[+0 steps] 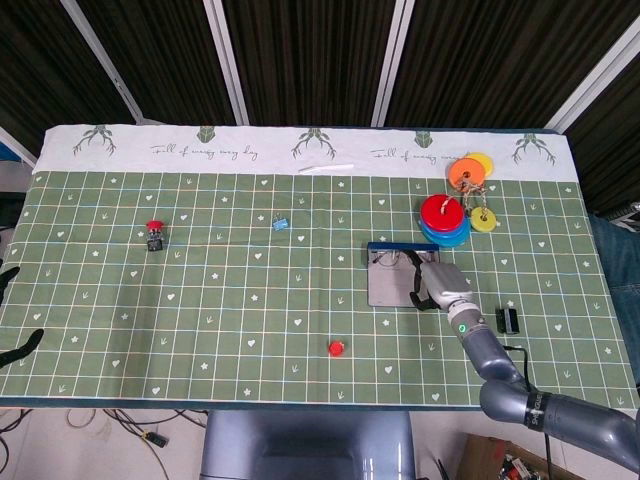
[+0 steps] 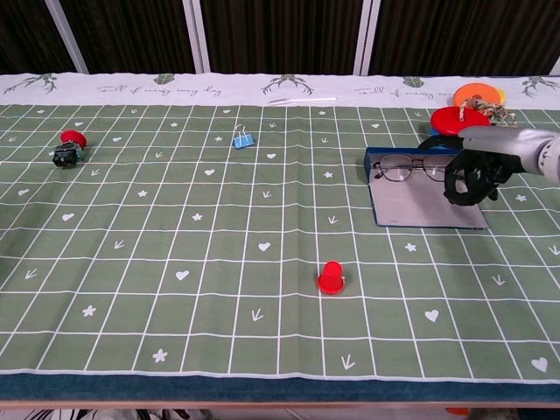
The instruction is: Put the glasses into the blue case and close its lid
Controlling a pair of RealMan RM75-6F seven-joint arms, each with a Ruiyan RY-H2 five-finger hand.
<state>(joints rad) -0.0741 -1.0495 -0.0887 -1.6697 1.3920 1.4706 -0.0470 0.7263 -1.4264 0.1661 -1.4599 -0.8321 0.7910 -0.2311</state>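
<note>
The right hand [image 2: 472, 175] hovers over the right end of the open blue case [image 2: 420, 206], its dark fingers [image 2: 461, 185] curled down and opened wide, letting go of the glasses [image 2: 404, 166]. The glasses lie in the far part of the case, by its raised blue lid edge, stretching out to the hand's left. From the head view the same hand [image 1: 440, 283] covers the case's right half [image 1: 392, 288], with the glasses [image 1: 388, 258] showing only as thin wire at its far left. Just beyond the hand sits a stack of red, blue, orange and yellow discs [image 2: 468, 121]. A small black block [image 1: 509, 320] lies near the forearm's outer side. Well off to the hand's left lie a red cap [image 2: 331, 277], a blue binder clip [image 2: 242, 139] and a red push button [image 2: 67, 148]. The left hand [image 1: 12, 340] shows only as dark fingertips at the left edge of the head view; I cannot tell how it is set.
</note>
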